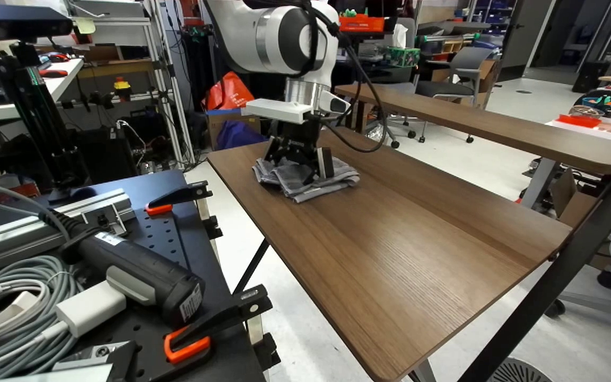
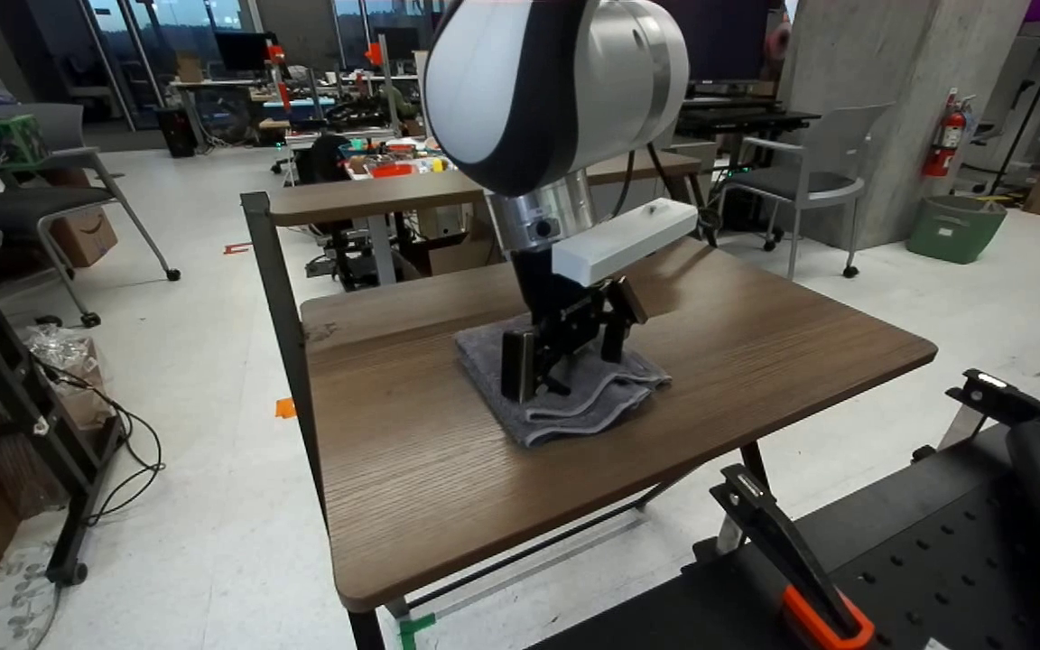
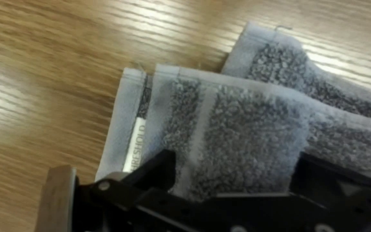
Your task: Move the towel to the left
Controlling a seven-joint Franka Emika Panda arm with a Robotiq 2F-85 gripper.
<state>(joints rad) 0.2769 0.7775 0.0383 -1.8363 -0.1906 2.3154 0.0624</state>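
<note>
The towel (image 1: pixel 343 178) is a grey folded cloth lying rumpled on the brown wooden table (image 1: pixel 390 254). It also shows in an exterior view (image 2: pixel 592 411), with loose folded layers at one corner. In the wrist view the towel (image 3: pixel 243 129) has lighter edge bands, a pale stripe and a white label. My gripper (image 1: pixel 299 168) points down over the towel, low at its surface, and also shows in an exterior view (image 2: pixel 567 366). In the wrist view the fingers (image 3: pixel 233 170) stand wide apart with towel surface between them. Whether the tips press into the cloth is hard to tell.
A black workbench (image 1: pixel 162 239) with orange clamps, a handheld scanner (image 1: pixel 136 270) and coiled cables (image 1: pixel 24 297) stands beside the table. A dark upright bar (image 2: pixel 281 334) rises at one table end. A second wooden table (image 1: pixel 475 127) stands behind.
</note>
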